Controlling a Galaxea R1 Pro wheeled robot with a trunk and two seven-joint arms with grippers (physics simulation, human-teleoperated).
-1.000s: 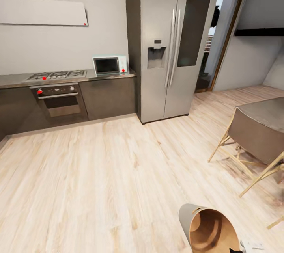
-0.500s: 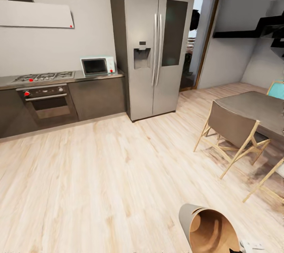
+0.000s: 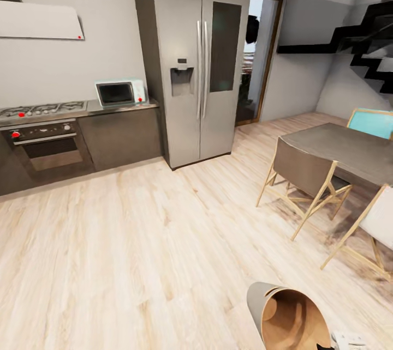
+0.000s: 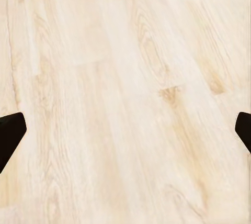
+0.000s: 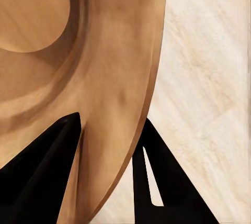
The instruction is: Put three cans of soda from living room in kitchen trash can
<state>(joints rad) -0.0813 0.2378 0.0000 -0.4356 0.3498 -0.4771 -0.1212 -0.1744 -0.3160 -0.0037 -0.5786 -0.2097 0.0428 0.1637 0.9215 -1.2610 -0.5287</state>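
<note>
- Where the head view meets its lower edge, the round pale-grey trash can with an orange-brown inside [image 3: 284, 314] hangs tilted above the pale wood-plank floor [image 3: 136, 241], mouth toward the camera, long axis seemingly leaning away.
- Left wrist view: the left gripper [image 4: 125, 130] is spread wide over bare floor.
- Right wrist view: the right gripper [image 5: 107, 145] pinches the can's wall [image 5: 120, 77], one finger inside, one outside.

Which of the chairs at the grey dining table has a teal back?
The far chair with the teal back, behind the grey dining table. The nearer grey-backed chair and white-seated chair have no teal.
</note>
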